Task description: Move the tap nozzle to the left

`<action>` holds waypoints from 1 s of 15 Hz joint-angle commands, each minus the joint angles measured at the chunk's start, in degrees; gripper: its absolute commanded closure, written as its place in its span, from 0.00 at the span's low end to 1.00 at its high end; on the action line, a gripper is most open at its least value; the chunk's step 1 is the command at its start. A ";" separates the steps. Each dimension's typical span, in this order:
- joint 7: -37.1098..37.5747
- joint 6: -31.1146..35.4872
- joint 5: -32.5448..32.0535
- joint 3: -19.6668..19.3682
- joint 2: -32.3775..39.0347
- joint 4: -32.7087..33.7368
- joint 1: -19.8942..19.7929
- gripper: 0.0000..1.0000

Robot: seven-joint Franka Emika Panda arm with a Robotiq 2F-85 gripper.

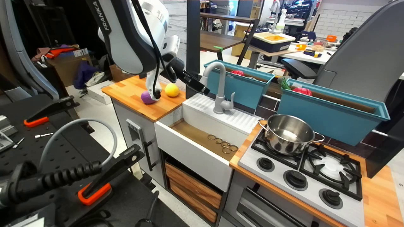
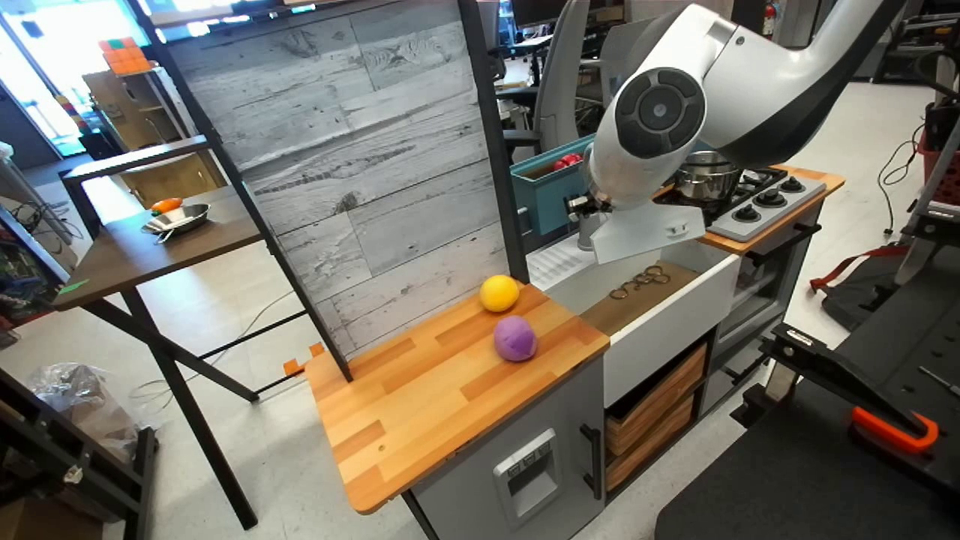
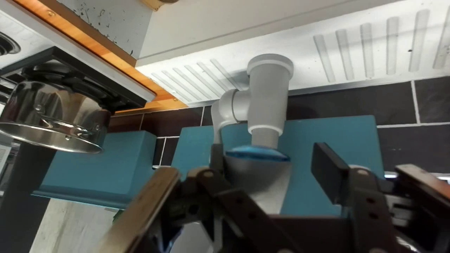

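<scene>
Gooseneck tap nozzle [image 3: 269, 102] is showing its spout [image 3: 258, 174] between the wide-set fingers [image 3: 328, 172] of the Robotiq gripper [image 3: 270, 161], contact being indeterminable.

Brightly lit | in an exterior view, window [image 2: 46, 69] blown out, 10 o'clock | wrist view: steel pot [image 3: 56, 112] glinting, 9 o'clock; gripper [image 3: 270, 163] blurred, 6 o'clock

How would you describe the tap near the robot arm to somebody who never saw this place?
Find the white sink beside the stove. On the ridged ledge along its back stands the tap. Unlike the teal box behind it or the shiny pot, it is slim, dull grey and hooked at the top.
</scene>
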 commanded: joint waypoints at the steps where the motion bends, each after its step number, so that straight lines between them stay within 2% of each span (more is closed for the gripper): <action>1: 10.60 0.65 -5.18 1.84 1.06 -0.78 -1.46 0.64; 2: 10.17 0.66 -4.58 2.32 0.94 -0.99 -1.69 0.72; 3: 11.64 3.21 -2.48 -1.55 -0.43 -0.66 1.99 0.78; 4: 11.43 3.29 -1.93 -1.39 -0.80 -0.86 2.15 0.85; 7: 8.75 4.16 2.77 -1.18 -2.01 -1.48 2.71 0.89; 10: 8.21 4.76 7.24 -1.02 -2.47 -1.06 3.75 0.89; 15: 11.21 2.97 13.50 -2.14 -1.18 2.41 7.50 0.89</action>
